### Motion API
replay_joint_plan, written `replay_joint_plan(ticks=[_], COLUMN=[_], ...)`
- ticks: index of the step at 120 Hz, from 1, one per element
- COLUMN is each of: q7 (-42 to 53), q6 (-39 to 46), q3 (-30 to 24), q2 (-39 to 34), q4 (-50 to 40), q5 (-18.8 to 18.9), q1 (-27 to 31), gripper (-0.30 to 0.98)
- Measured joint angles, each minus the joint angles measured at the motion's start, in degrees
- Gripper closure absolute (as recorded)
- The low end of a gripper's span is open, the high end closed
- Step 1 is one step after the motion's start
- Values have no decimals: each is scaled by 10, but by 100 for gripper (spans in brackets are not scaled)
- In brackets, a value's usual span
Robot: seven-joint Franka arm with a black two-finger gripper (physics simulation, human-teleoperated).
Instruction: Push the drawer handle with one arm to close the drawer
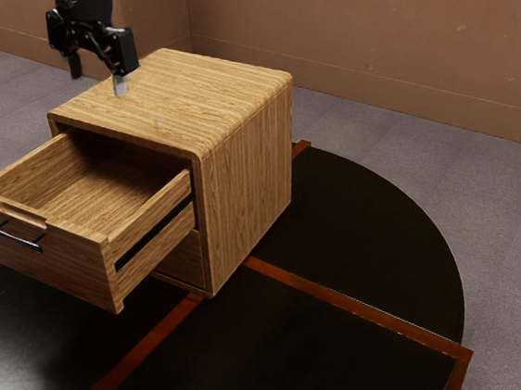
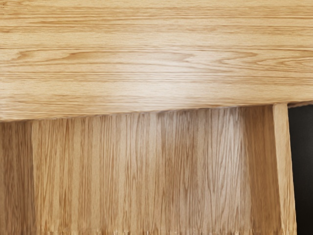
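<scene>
My gripper (image 1: 98, 75) is at the exterior view's upper left, its two fingers apart with nothing between them, above the rear left part of the wooden cabinet (image 1: 192, 95). The upper drawer (image 1: 39, 260) stands pulled far out toward the exterior view's lower left. A thin dark handle (image 1: 15, 238) is on its front, well away from the gripper. In the wrist view, the cabinet top (image 2: 156, 58) borders the open drawer's bare floor (image 2: 137, 171); both drawer side walls show beside it.
The cabinet stands on a round black table (image 1: 378, 226) with reddish-brown strips (image 1: 351, 307). A lower drawer (image 1: 182, 259) sits inside the cabinet under the pulled-out one. Brown walls (image 1: 379, 40) and grey floor (image 1: 510, 212) lie beyond.
</scene>
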Motion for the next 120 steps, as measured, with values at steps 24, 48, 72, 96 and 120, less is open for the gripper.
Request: replay_joint_plan(ticks=[24, 48, 72, 96, 120], q7=[1, 1, 1, 2, 3], q6=[-37, -108, -136, -136, -89], q3=[0, -22, -27, -26, -21], q2=[0, -5, -6, -159, -395], q4=[54, 186, 192, -9, -335], q5=[4, -4, -6, -4, -5], q1=[-1, -10, -5, 2, 15], gripper=[0, 0, 0, 0, 0])
